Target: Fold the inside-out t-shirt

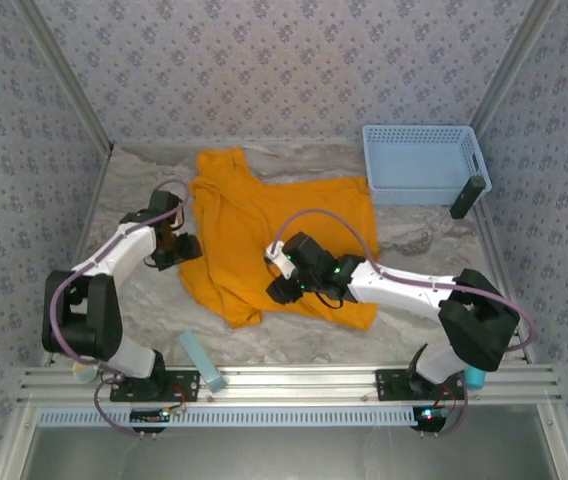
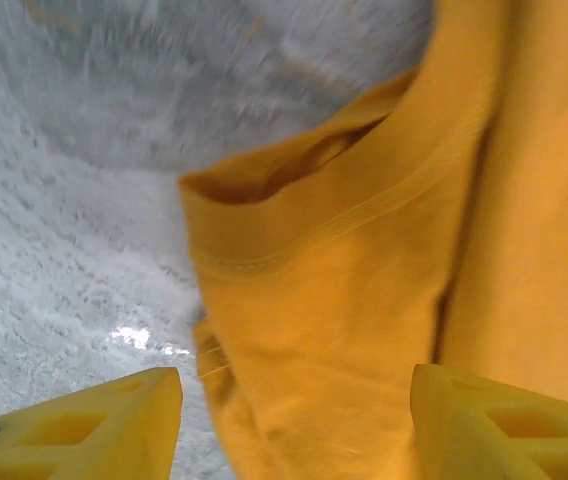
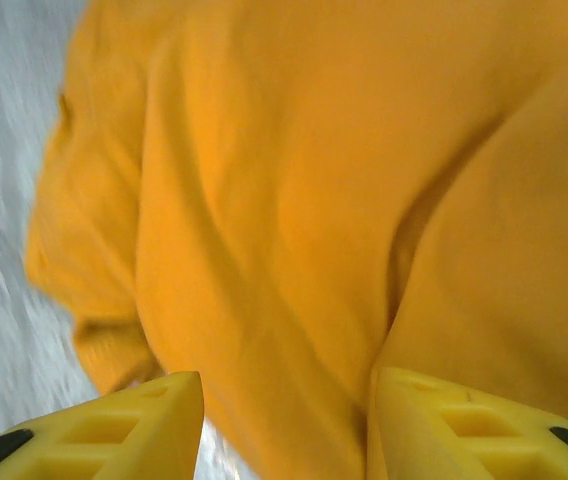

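Note:
The inside-out t-shirt [image 1: 264, 215] lies rumpled and partly folded over itself in the middle of the marbled table, orange-yellow, one sleeve reaching toward the back left. My left gripper [image 1: 177, 247] hovers at the shirt's left edge. Seen from the left wrist, it [image 2: 294, 400] is open, its yellow fingers [image 2: 114, 425] spread either side of a hemmed fold of cloth [image 2: 364, 300]. My right gripper [image 1: 282, 288] sits over the shirt's lower middle. From the right wrist it [image 3: 284, 400] is open too, with loose orange folds [image 3: 314, 200] beneath and between the fingers.
A light blue plastic basket [image 1: 422, 165] stands at the back right with a dark object [image 1: 467, 197] leaning by its right corner. A pale blue block [image 1: 202, 360] lies near the front rail. Bare table [image 1: 144, 305] shows left of the shirt.

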Tool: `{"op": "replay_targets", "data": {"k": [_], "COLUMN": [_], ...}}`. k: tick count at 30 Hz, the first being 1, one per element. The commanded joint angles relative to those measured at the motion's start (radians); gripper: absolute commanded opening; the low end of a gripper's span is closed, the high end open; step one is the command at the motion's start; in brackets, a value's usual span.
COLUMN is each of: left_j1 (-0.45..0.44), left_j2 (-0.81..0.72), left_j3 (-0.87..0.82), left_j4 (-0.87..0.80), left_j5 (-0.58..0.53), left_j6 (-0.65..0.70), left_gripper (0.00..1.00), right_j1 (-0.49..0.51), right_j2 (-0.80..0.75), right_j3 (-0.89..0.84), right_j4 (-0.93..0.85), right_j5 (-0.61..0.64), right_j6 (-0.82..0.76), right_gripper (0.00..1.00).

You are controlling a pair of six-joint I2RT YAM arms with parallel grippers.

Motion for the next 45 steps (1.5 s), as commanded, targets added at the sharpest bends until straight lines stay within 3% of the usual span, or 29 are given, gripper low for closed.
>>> {"op": "replay_targets", "data": {"k": [1, 4, 6, 10, 14, 16, 22, 28, 31, 32, 33, 34, 38, 45], "left_j1": [-0.001, 0.014, 0.025, 0.036, 0.040, 0.043, 0.115, 0.179, 0.183, 0.188, 0.193, 0.192, 0.169, 0.029], "left_j2": [0.029, 0.093, 0.139, 0.214, 0.213, 0.177, 0.154, 0.412, 0.517, 0.534, 0.547, 0.548, 0.458, 0.137], "left_j3": [0.012, 0.046, 0.061, 0.064, 0.083, 0.111, 0.257, 0.503, 0.642, 0.666, 0.686, 0.692, 0.615, 0.181], "left_j4": [0.087, 0.098, 0.108, 0.148, 0.139, 0.098, -0.010, -0.010, -0.093, -0.107, -0.118, -0.119, -0.107, 0.048], "left_j5": [-0.036, -0.053, -0.054, -0.012, -0.019, -0.058, -0.138, -0.046, -0.123, -0.153, -0.166, -0.153, -0.071, 0.005], "left_j6": [0.008, 0.025, 0.030, 0.050, 0.055, 0.054, 0.069, 0.143, 0.132, 0.114, 0.095, 0.086, 0.019, -0.115], "left_gripper": [0.61, 0.54, 0.41, 0.36, 0.07, 0.00, 0.00, 0.01, 0.13, 0.20, 0.35, 0.43, 0.50, 0.49], "right_j1": [0.029, 0.030, 0.030, 0.029, 0.018, 0.014, -0.035, -0.146, -0.201, -0.212, -0.222, -0.229, -0.229, -0.183], "right_j2": [-0.010, -0.001, 0.014, 0.039, 0.048, 0.048, 0.033, -0.010, -0.032, -0.034, -0.034, -0.034, -0.027, 0.041], "right_j3": [-0.011, -0.013, 0.000, 0.014, 0.020, 0.013, -0.059, -0.091, -0.102, -0.105, -0.108, -0.111, -0.135, -0.123], "right_j4": [-0.014, 0.025, 0.038, 0.045, 0.039, 0.030, 0.029, -0.012, -0.042, -0.054, -0.065, -0.073, -0.059, -0.030], "right_j5": [0.025, 0.009, -0.002, 0.015, 0.028, 0.012, 0.000, 0.180, 0.228, 0.235, 0.232, 0.225, 0.204, 0.191], "right_j6": [-0.086, -0.071, -0.064, -0.060, -0.051, -0.058, -0.036, 0.148, 0.231, 0.251, 0.264, 0.273, 0.299, 0.325], "right_gripper": [0.50, 0.50, 0.50, 0.50, 0.46, 0.42, 0.42, 0.46, 0.47, 0.47, 0.46, 0.46, 0.47, 0.47]}}
